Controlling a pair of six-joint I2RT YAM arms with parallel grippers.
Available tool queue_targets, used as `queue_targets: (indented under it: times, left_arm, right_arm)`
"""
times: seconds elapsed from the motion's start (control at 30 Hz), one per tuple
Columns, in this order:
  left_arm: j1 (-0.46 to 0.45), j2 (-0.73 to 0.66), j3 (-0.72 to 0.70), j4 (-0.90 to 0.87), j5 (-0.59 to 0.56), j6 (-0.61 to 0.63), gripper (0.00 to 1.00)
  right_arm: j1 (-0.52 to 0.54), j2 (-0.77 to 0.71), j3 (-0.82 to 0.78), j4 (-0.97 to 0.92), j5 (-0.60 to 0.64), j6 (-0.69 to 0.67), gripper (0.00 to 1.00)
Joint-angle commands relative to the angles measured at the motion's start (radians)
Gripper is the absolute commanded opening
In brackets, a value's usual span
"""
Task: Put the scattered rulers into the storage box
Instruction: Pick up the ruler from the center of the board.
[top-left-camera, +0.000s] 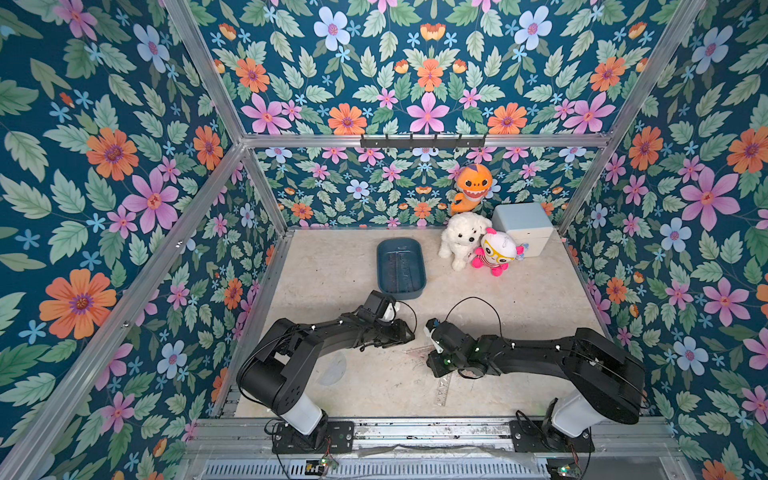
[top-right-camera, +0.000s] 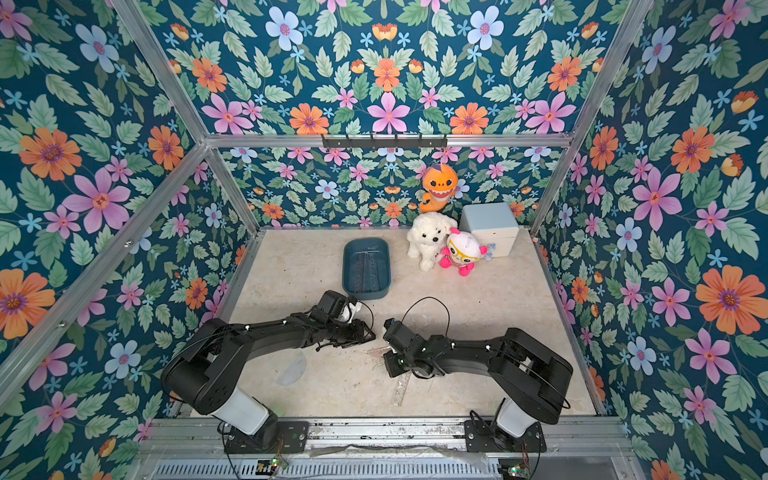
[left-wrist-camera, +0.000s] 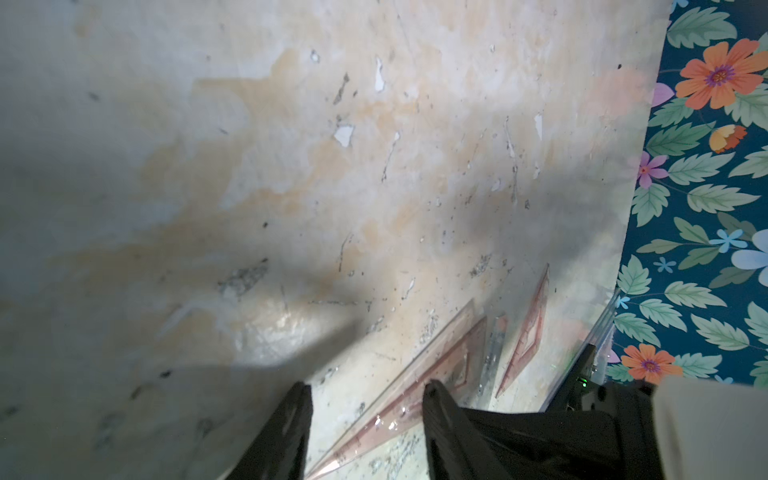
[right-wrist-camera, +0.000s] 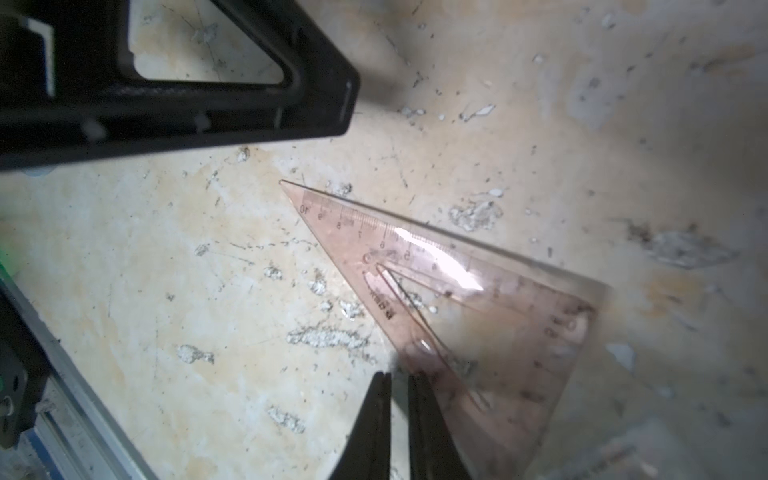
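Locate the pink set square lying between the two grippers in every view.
In both top views: the pink set square lies faint on the table, front of centre.
Left wrist: it runs slantwise between the fingers of the left gripper.
Right wrist: it fills the middle, one edge meeting the right gripper.
Shared landmark: the left gripper's black finger, close to the square's sharp tip.

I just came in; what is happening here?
The robot is filling the blue box, which seems to hold some rulers already. The right gripper, nearly shut, has its tips at a corner of a pink set square. The left gripper is open around its pointed end. A protractor and a clear ruler lie on the table.
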Motion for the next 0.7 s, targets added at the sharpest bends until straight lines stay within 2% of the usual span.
queue_targets:
  times: [0.0,0.17,0.23,0.4,0.67]
  left_arm:
    - [-0.001,0.015,0.000,-0.009,-0.016,0.017,0.49]
    - [-0.001,0.029,0.027,-0.009,-0.001,0.021,0.49]
    - [-0.004,0.037,0.050,-0.009,0.019,0.029,0.45]
    - [-0.016,0.054,0.082,-0.023,0.029,0.048,0.44]
    - [-0.013,0.036,0.050,-0.029,-0.003,0.038,0.43]
  right_arm:
    - [-0.016,0.004,0.002,-0.136,0.030,-0.042,0.14]
    - [-0.017,-0.022,-0.001,-0.161,-0.010,-0.042,0.14]
    - [-0.017,-0.048,-0.016,-0.171,-0.017,-0.027,0.15]
    - [-0.019,-0.101,-0.062,-0.182,0.034,0.002,0.16]
    - [-0.026,-0.016,-0.007,-0.137,0.050,-0.017,0.16]
